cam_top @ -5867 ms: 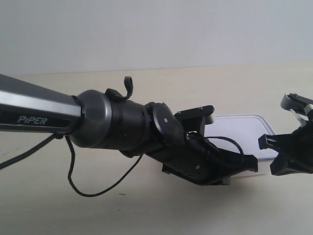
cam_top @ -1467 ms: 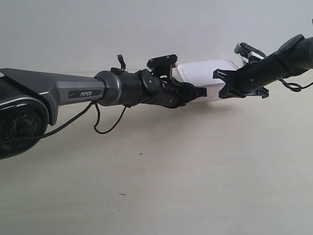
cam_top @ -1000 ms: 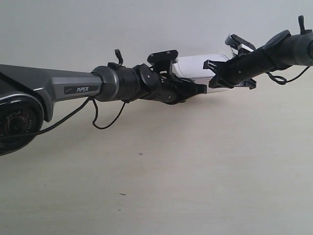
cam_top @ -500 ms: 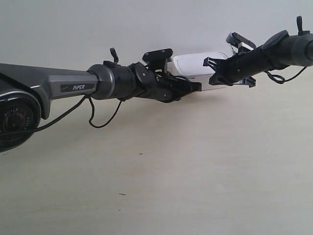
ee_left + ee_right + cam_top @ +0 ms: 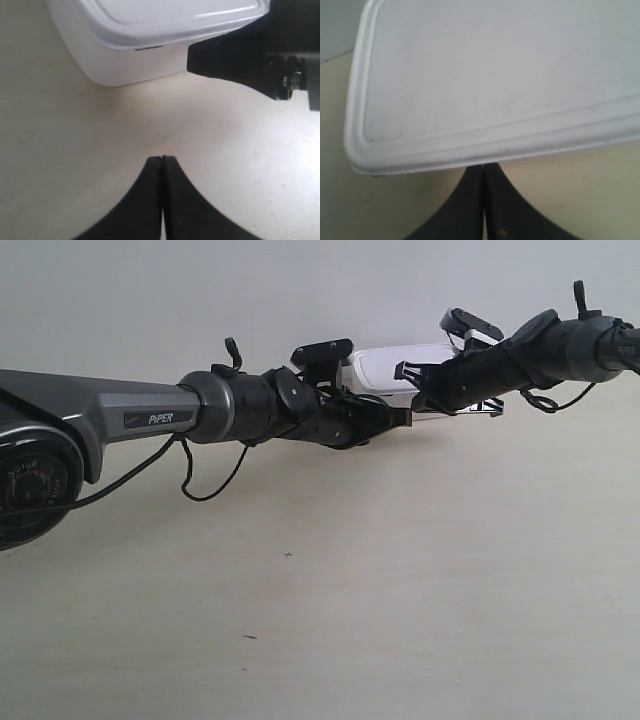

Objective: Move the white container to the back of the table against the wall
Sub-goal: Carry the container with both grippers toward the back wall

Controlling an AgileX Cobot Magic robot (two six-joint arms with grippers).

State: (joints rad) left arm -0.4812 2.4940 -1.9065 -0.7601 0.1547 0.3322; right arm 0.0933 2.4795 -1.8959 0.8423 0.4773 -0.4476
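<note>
The white container point(image 5: 378, 366) lies far back on the table point(image 5: 400, 590), close to the wall point(image 5: 200, 290). In the right wrist view its rimmed lid point(image 5: 495, 75) fills the frame, and my right gripper point(image 5: 484, 166) is shut and empty, its tips tucked under the lid's rim against the box's side. In the left wrist view my left gripper point(image 5: 161, 159) is shut on nothing, a short gap away from the container's rounded corner point(image 5: 125, 70), with the right gripper point(image 5: 235, 60) against the box. In the exterior view the left gripper point(image 5: 404, 418) comes from the view's left and the right gripper point(image 5: 412, 388) from its right.
A loose black cable point(image 5: 200, 480) hangs below the left arm's forearm. The wall point(image 5: 335, 25) shows just past the lid's corner. Pale table point(image 5: 75, 175) with a few small dark specks point(image 5: 288, 555) stretches in front of both arms.
The container has gone from the near table back towards the wall, with both arms following. In the last half second the right arm shifted a little to the view's left; the left arm barely moved.
</note>
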